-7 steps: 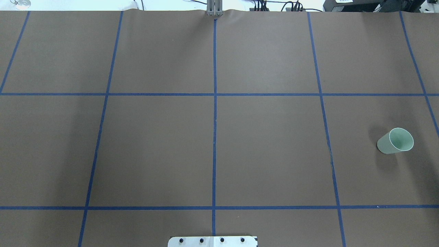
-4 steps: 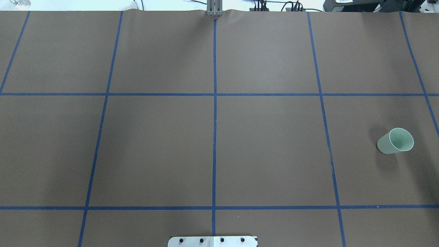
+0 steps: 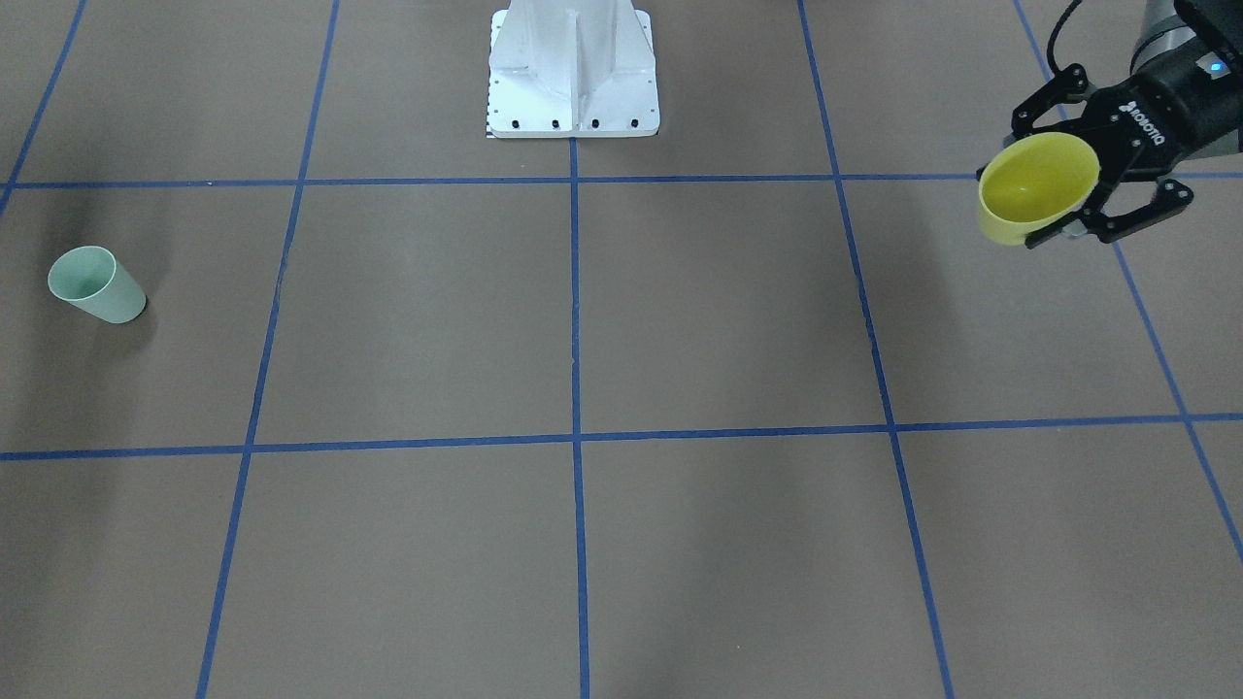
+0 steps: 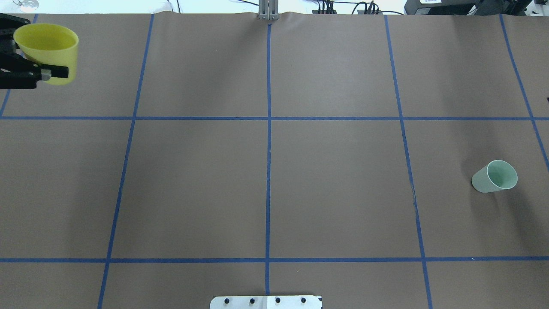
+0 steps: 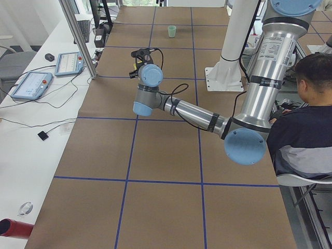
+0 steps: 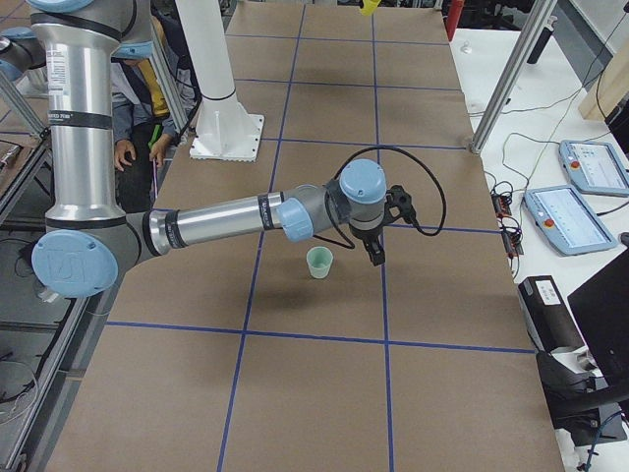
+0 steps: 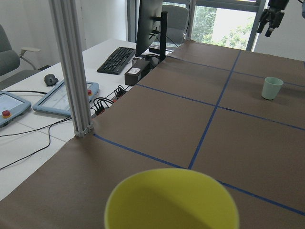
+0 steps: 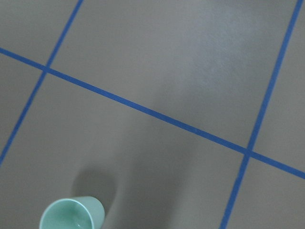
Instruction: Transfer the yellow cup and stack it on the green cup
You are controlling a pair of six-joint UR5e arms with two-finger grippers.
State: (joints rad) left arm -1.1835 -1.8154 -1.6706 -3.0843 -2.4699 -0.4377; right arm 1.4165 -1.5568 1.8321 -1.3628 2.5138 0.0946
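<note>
The yellow cup [image 3: 1037,186] is held tipped above the table by my left gripper [image 3: 1035,183], which is shut on its sides. In the overhead view the yellow cup [image 4: 48,49] and my left gripper [image 4: 40,51] sit at the far left. The cup's rim fills the bottom of the left wrist view [image 7: 171,202]. The green cup [image 4: 494,176] stands upright on the table at the right, also seen in the front view [image 3: 97,284]. My right gripper [image 6: 374,254] hangs above the table just beside the green cup [image 6: 319,263]. It is open.
Brown paper with a blue tape grid covers the table [image 4: 266,171]. The robot's white base plate [image 3: 573,78] is at the near edge. An aluminium post [image 7: 71,67], tablets and a keyboard stand past the table's far edge. A seated person [image 5: 306,109] is beside the robot.
My left gripper with the yellow cup has come into the overhead view at the far left. The green cup has not moved.
</note>
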